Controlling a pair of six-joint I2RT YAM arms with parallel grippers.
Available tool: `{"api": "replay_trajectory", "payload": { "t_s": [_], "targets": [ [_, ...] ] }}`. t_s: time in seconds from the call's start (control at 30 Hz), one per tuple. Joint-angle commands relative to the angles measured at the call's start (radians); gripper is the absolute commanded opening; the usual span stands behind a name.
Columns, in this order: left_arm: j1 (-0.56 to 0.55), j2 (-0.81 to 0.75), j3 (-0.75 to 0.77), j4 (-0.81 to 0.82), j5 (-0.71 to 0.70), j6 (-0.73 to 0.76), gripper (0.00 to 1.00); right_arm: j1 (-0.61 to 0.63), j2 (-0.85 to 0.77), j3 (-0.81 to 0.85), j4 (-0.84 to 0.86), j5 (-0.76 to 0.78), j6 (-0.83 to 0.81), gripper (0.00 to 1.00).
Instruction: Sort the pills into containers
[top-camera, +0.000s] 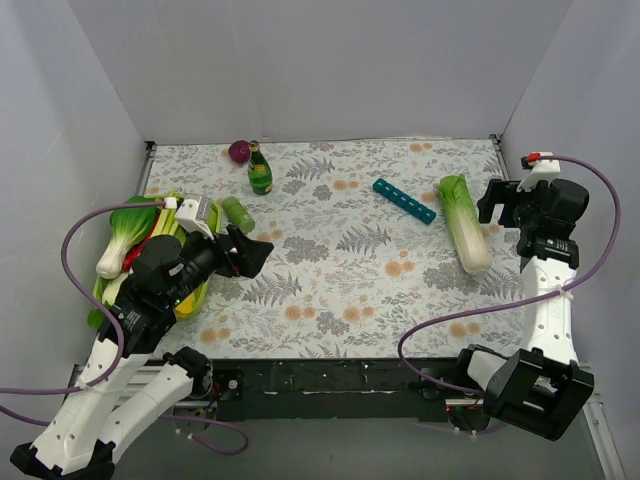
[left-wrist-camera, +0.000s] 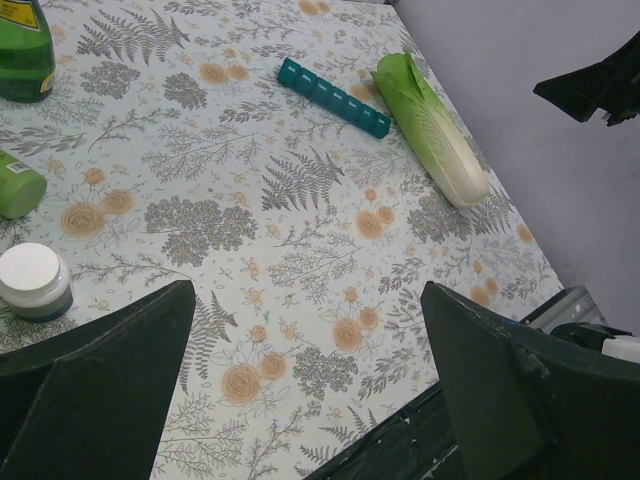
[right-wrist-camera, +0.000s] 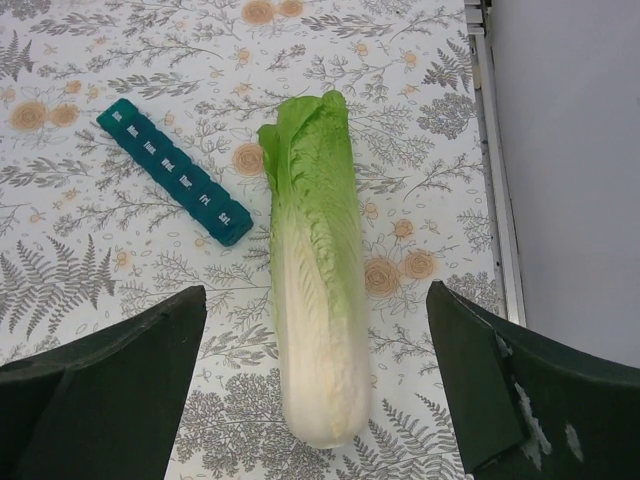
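On the floral table (top-camera: 330, 290), teal pill organiser (top-camera: 404, 200) beside cabbage (top-camera: 465, 225), both jaws released.

Pill organiser (top-camera: 404, 200) just left of cabbage (top-camera: 465, 224)

Pill organiser (right-wrist-camera: 175, 172): lids down, contents hidden; day lettering too small to read from top external view. Green bottle (left-wrist-camera: 22, 50) cut off by left wrist view's top and left edges. Green cylinder (left-wrist-camera: 15, 185) clipped at left edge. Purple round item (top-camera: 239, 151) too small to identify. Bok choy (top-camera: 128, 228) and yellow item (top-camera: 192, 298) partly covered by left arm (top-camera: 150, 290).
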Motion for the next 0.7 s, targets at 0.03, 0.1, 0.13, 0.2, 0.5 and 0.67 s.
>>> {"api": "replay_trajectory", "payload": {
  "t_s": [0.03,0.1,0.13,0.2,0.5,0.67],
  "targets": [
    [0.004,0.005,-0.001,0.01,-0.017,0.02,0.98,-0.003,0.03,0.009,0.064,-0.084,-0.024,0.98],
    [0.002,0.008,-0.004,0.014,-0.018,0.02,0.98,-0.003,0.043,0.012,0.062,-0.165,-0.077,0.98],
    [0.002,0.008,-0.006,0.016,-0.021,0.02,0.98,-0.003,0.049,0.015,0.055,-0.197,-0.103,0.97],
    [0.002,0.01,-0.007,0.02,-0.023,0.019,0.98,-0.003,0.064,0.018,0.03,-0.322,-0.178,0.97],
    [0.004,0.051,-0.023,0.059,-0.018,0.013,0.98,0.258,0.26,0.131,-0.194,-0.209,-0.548,0.98],
    [0.002,0.056,-0.041,0.068,-0.014,-0.001,0.98,0.398,0.493,0.257,-0.209,-0.035,-0.625,0.96]
  ]
}}
